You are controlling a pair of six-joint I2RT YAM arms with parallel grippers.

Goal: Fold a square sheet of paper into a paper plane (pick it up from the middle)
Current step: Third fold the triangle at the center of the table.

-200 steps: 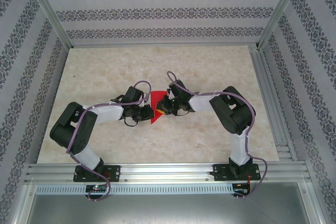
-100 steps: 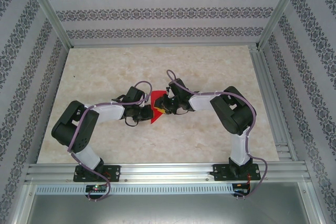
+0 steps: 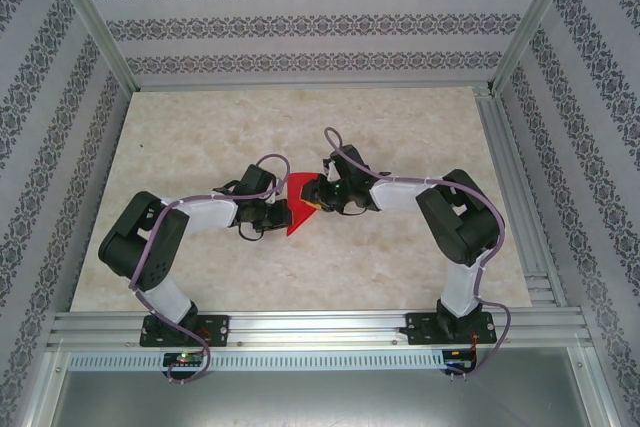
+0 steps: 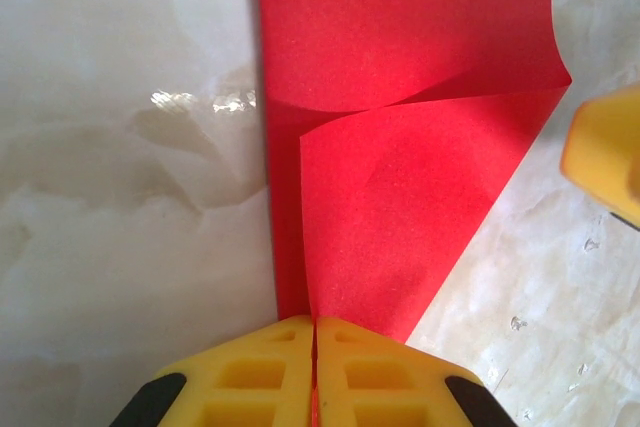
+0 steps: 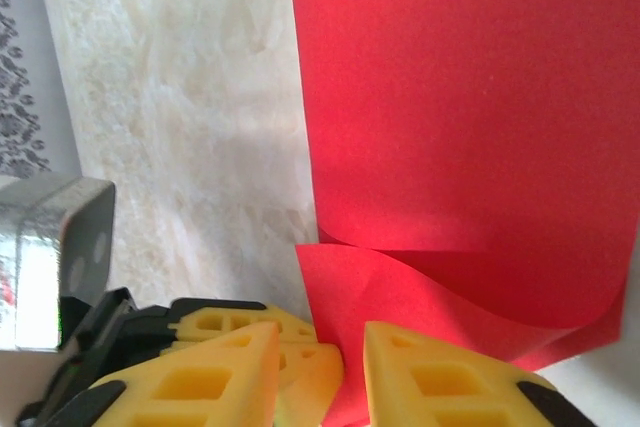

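The square sheet of paper (image 3: pixel 298 209) is bright red and lies mid-table, partly folded. In the left wrist view the paper (image 4: pixel 400 197) shows a long straight edge on the left and a diagonal flap curling up over it. My left gripper (image 4: pixel 315 325) is shut on the paper's near edge, yellow fingers pressed together with red between them. My right gripper (image 5: pixel 320 347) stands open at the paper's (image 5: pixel 450 97) opposite side, and the flap's corner lies beyond the fingertips untouched. From above, the left gripper (image 3: pixel 276 213) and right gripper (image 3: pixel 318 197) face each other across the sheet.
The table (image 3: pixel 200 137) is pale marble, ringed by an aluminium frame (image 3: pixel 510 177) and patterned walls. A yellow finger of the right gripper (image 4: pixel 605 152) shows at the right of the left wrist view. The left gripper's fingers (image 5: pixel 225 322) sit close beside my right ones.
The right gripper has opened off the paper and its arm has drawn back to the right. The left gripper keeps its hold in the same place.
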